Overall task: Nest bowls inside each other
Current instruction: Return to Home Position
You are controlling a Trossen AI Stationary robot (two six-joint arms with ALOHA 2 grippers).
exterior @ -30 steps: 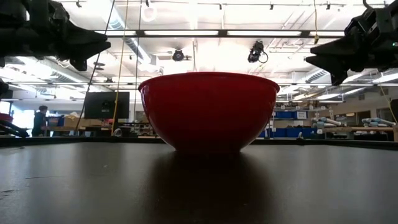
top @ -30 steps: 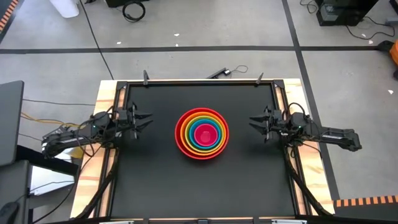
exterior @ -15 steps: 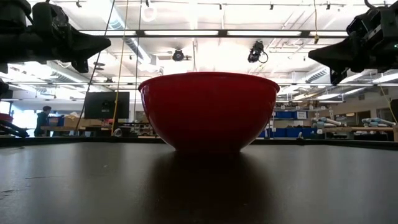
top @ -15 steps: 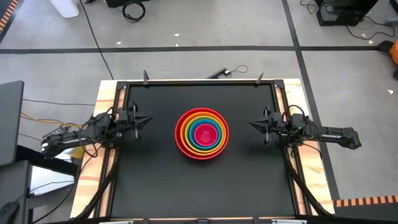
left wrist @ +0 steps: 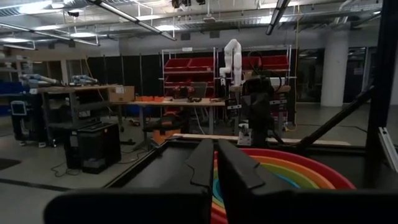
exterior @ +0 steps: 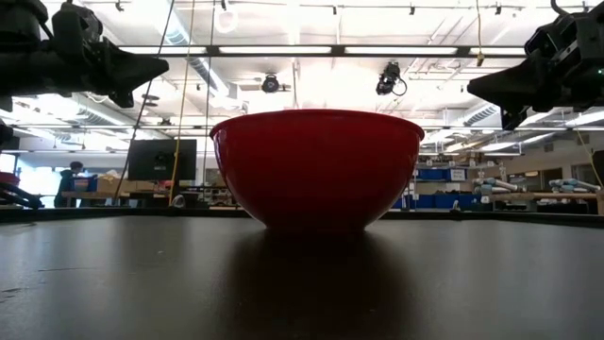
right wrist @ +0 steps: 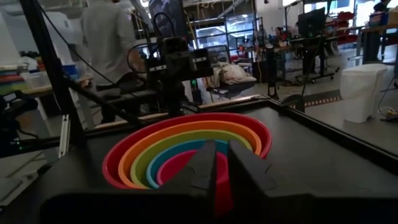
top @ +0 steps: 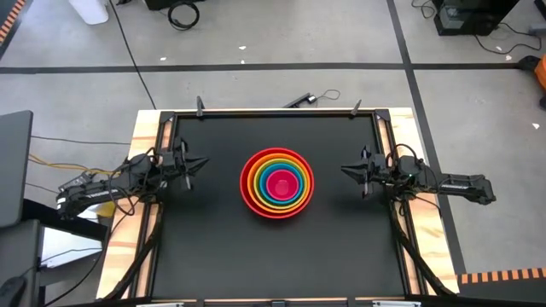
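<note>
Bowls: five nested in one stack (top: 277, 183). The red bowl (exterior: 316, 170) is outermost, then the orange bowl (right wrist: 126, 163), yellow-green bowl (right wrist: 140, 165) and blue bowl (right wrist: 152, 168), with the pink bowl (top: 280, 183) innermost.
Place: the stack sits on the dark surface (top: 213, 256) between the two tools. It is straight ahead of each one's fingertips and well apart from both.
Handling: the bowls look like glossy, thin-walled plastic. They are probably light, stiff and slippery, so a sideways knock would likely slide the whole stack rather than tip it.
Hold: the rim is the obvious place, one finger inside the wall and one outside. Only the red rim offers a free outer wall. A pinch on an inner rim would probably lift that bowl and any nested inside it.
Pointing: every mouth faces up and the rims look level. In the low view the red bowl stands squarely on its base.
Long axis: there is none across the surface, since the bowls are round. The stack's own axis runs vertically.
Left tool (top: 198, 164): it holds nothing and hangs above the surface at its own arm's side. Its fingers are drawn together with only a slim slit between them.
Right tool (top: 348, 169): likewise empty, its fingers close together and aimed at the stack from the opposite side.
Stage: nesting looks finished, and neither tool touches a bowl.
</note>
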